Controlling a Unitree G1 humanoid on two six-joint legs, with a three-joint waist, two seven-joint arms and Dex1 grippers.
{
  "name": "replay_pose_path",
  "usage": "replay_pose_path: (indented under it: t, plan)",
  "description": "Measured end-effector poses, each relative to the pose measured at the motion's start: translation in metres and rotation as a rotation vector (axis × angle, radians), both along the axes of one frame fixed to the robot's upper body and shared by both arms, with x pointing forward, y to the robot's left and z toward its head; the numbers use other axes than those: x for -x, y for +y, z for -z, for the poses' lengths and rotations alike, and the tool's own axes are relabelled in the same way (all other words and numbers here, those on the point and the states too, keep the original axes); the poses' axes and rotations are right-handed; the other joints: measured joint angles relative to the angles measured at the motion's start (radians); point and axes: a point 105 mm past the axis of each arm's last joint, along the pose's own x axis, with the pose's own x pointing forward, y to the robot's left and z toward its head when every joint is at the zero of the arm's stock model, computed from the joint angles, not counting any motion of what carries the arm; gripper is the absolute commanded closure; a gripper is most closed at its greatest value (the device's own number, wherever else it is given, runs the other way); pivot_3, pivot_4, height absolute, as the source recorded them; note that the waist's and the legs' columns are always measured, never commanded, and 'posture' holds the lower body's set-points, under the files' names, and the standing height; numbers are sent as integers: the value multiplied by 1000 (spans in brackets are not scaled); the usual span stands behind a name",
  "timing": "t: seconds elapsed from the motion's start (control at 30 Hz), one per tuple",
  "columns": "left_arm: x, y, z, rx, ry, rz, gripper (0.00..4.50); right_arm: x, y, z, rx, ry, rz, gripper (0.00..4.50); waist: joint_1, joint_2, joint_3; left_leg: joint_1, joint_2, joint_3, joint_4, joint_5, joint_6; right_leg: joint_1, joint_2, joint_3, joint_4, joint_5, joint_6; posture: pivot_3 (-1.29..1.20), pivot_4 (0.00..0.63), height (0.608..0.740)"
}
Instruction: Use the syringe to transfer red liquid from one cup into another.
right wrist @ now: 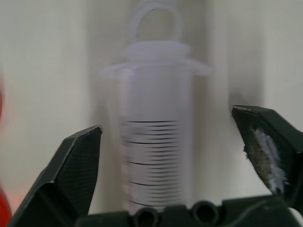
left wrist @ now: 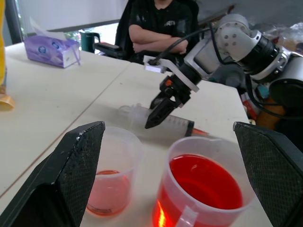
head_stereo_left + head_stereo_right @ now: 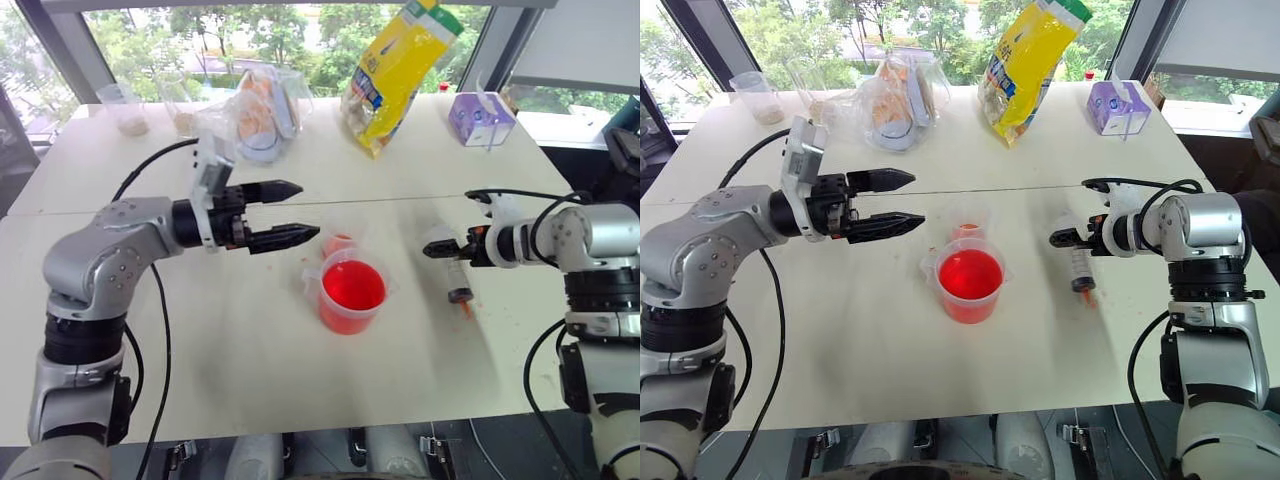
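Note:
The syringe [image 3: 455,275] lies flat on the white table, right of the beaker, its orange tip [image 3: 463,305] toward the near edge. My right gripper [image 1: 165,120] is open and straddles the barrel [image 1: 154,156], with a gap on either side. The spouted beaker [image 3: 352,295] holds bright red liquid [image 3: 352,285]. Just behind it stands the small plain cup [image 3: 340,243] with a shallow pale red layer [image 2: 111,191]. My left gripper [image 3: 298,212] hangs open and empty above the table, left of both cups, pointing toward them.
At the far side of the table [image 3: 200,350] are a yellow bag [image 3: 400,70], a purple tissue pack [image 3: 480,118], a clear bag of food [image 3: 262,115] and clear cups with beige grains [image 3: 128,110]. A person [image 2: 161,26] sits beyond the table's right end.

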Motion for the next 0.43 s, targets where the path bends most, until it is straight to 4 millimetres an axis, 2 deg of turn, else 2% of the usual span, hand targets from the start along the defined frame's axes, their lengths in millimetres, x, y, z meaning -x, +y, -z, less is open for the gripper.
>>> replay_pose_path:
  t: [0.07,0.13,0.2,0.27,0.43]
  plan:
    - [2,1,4,-8,19,-4,0,8,0,-11,37,-50,-71,37,3,1,0,-1,0,0,0,0,0,0,0,0,0,0,0,0,150,740]
    - [4,5,7,-30,32,-14,0,16,0,-31,87,-124,-154,37,2,1,1,-1,0,0,0,0,0,-1,0,0,-1,0,1,0,150,740]
    - [6,7,10,-43,45,-17,0,25,9,-53,76,-203,-243,37,0,0,1,0,0,-1,0,0,0,0,0,0,-1,-1,1,0,150,740]
    - [11,9,13,-64,53,-14,0,42,22,-72,35,-274,-366,37,-1,0,1,0,1,-1,0,0,0,0,1,0,-1,-1,1,0,150,740]
    - [19,20,17,-101,75,-32,0,86,37,-94,17,-341,-583,37,3,-1,1,0,1,-1,0,0,0,0,1,0,-1,-1,0,0,150,740]
